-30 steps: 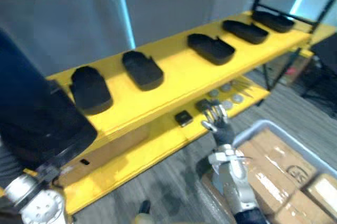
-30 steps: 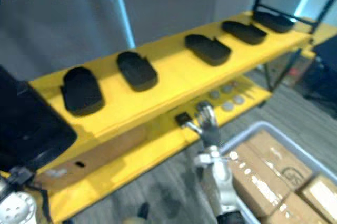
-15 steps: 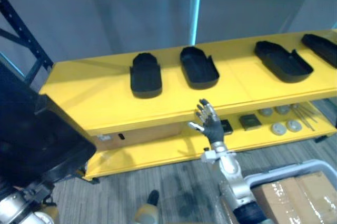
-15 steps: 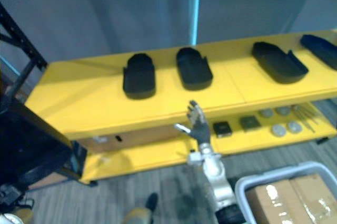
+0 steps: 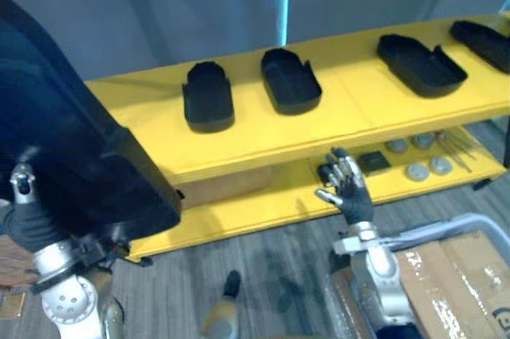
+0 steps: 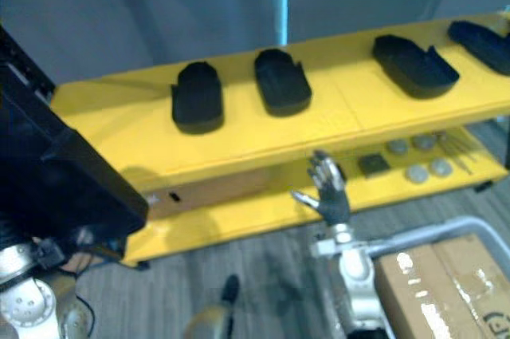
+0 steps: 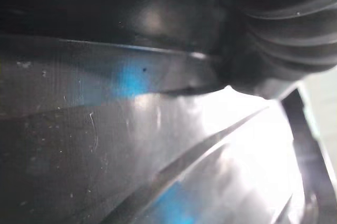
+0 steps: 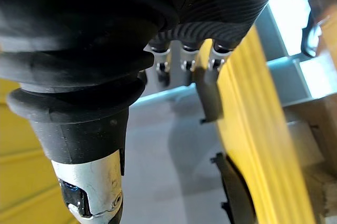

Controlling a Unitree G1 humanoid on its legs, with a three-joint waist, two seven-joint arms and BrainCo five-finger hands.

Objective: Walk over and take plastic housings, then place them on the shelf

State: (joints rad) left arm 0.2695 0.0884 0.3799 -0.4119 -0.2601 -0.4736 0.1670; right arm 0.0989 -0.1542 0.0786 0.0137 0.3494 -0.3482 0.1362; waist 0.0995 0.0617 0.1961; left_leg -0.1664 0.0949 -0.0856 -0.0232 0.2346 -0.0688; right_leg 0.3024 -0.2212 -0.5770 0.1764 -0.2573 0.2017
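One big black plastic housing [image 5: 72, 139] is being held up at the robot's left side, tilted and about level with the yellow shelf [image 5: 358, 112]. It is probably being lined up for the bare stretch at the near end. Five more housings [image 5: 209, 96] are lying spaced in a row along that top deck. The left hand [image 5: 30, 221] is showing at the carried housing's lower edge, but the housing is hiding its grip, so I cannot tell how it is holding. The right hand [image 5: 344, 186] is standing upright before the lower shelf [image 5: 263, 203], spread wide and holding nothing, perhaps for balance.
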